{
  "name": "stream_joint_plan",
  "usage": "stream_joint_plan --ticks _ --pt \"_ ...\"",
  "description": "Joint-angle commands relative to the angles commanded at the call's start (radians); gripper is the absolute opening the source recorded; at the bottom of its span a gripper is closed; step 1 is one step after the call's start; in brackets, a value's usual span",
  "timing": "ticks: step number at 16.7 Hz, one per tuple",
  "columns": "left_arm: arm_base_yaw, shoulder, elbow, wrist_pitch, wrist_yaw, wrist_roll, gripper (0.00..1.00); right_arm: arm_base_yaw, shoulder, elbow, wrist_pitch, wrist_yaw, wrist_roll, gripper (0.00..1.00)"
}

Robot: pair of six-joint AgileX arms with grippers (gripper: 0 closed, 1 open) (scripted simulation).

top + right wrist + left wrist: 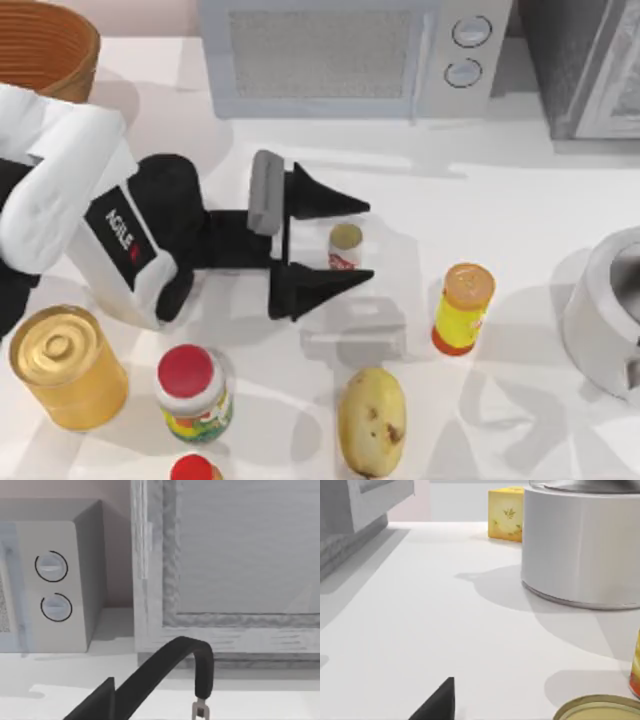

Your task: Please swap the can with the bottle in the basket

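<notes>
Can [345,246]: upright at table centre, between the spread fingers of the left gripper [345,238], not yet clamped. Wicker basket [45,45]: at 10 o'clock, contents hidden. Swap barely begun; lift, exchange and bottle retrieval remain. Right gripper: finger state cannot be told.

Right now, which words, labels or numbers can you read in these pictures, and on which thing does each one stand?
"AGILEX": white letters on the black part of the left arm, seen at an angle in the top view.
Label of the can: red and white, print too small to read.
Label of the red-capped jar: too blurred to read.
Yellow bottle, yellow box: no readable text.
</notes>
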Motion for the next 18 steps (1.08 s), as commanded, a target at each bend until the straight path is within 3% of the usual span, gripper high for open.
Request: stream_joint_plan --ticks 10,18 --pt "-0.016 -0.036 0.029 -0.025 -0.031 0.002 1.0 0.0 0.0 0.0 0.0 0.0 0.0 1.0" --pt "0.005 -0.491 -0.068 -0.285 -0.285 0.008 1.0 0.0 0.0 0.0 0.0 0.0 0.0 1.0"
